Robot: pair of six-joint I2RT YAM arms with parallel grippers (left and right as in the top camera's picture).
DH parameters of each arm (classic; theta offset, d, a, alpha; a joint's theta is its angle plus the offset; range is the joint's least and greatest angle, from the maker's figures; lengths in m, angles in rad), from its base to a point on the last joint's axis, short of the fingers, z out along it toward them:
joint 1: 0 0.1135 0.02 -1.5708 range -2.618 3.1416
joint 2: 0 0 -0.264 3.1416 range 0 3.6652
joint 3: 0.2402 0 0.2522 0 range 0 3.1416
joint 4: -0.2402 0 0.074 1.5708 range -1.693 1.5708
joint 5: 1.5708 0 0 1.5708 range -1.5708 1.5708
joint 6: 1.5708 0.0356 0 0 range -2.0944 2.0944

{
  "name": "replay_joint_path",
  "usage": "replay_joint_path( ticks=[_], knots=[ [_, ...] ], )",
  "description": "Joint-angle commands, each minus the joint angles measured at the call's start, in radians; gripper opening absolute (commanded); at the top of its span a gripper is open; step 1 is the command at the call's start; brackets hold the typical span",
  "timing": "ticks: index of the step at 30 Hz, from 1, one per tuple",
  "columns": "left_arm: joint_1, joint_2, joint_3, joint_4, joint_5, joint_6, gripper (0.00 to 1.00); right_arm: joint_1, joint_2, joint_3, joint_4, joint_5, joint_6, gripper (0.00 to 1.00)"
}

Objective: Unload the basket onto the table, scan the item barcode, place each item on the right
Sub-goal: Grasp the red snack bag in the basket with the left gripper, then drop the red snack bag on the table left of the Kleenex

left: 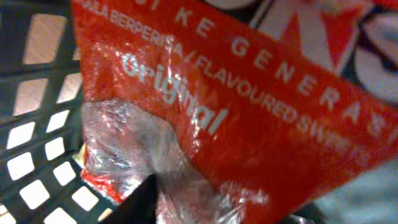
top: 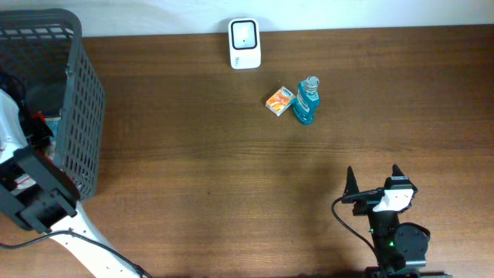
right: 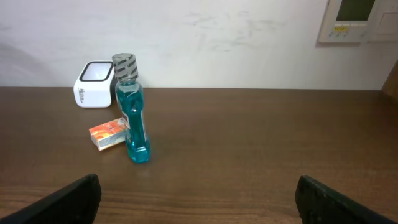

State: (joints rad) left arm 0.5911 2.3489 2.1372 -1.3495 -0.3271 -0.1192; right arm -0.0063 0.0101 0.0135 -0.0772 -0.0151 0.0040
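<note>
A red snack packet (left: pixel 261 93) with white print fills the left wrist view, lying inside the dark mesh basket (left: pixel 37 155). My left gripper (left: pixel 217 211) straddles the packet's crinkled clear end; one dark finger (left: pixel 143 199) touches the plastic and the other barely shows, so I cannot judge the grip. From overhead that gripper is visible down in the basket (top: pixel 77 116). The white scanner (top: pixel 245 43) stands at the table's far edge. My right gripper (top: pixel 373 179) rests open near the front edge, nothing between its fingers (right: pixel 62 202).
A blue bottle (top: pixel 308 100) stands upright beside a small orange box (top: pixel 280 102), in front of the scanner (right: pixel 93 84). Other packets lie under the red one in the basket. Brown tabletop (top: pixel 201 170) stretches between basket and right arm.
</note>
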Motion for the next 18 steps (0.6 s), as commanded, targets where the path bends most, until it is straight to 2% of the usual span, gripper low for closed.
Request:
replay_joint_path(
  ticks=[1,4,7,9,14,17,18],
  knots=[
    [0.008,-0.007,-0.011,0.025,-0.029,0.008,0.0,0.006,-0.006,-0.008,-0.002,0.008,0.011,0.99],
    [0.007,-0.009,0.026,0.005,-0.002,0.0,0.0,0.006,-0.006,-0.008,-0.002,0.008,0.011,0.99],
    [0.007,-0.01,0.197,-0.059,0.177,-0.003,0.0,0.006,-0.006,-0.008,-0.002,0.008,0.011,0.98],
    [0.007,-0.01,0.454,-0.143,0.303,-0.079,0.0,0.006,-0.006,-0.008,-0.002,0.009,0.011,0.99],
    [0.006,-0.01,1.011,-0.241,0.608,-0.229,0.0,0.006,-0.006,-0.008,-0.002,0.008,0.011,0.98],
    [-0.021,-0.121,1.001,-0.184,0.877,-0.262,0.0,0.006,-0.006,-0.008,-0.002,0.008,0.011,0.99],
    [-0.049,-0.145,1.001,-0.186,0.92,-0.262,0.0,0.006,-0.006,-0.008,-0.002,0.008,0.011,0.99]
  ],
)
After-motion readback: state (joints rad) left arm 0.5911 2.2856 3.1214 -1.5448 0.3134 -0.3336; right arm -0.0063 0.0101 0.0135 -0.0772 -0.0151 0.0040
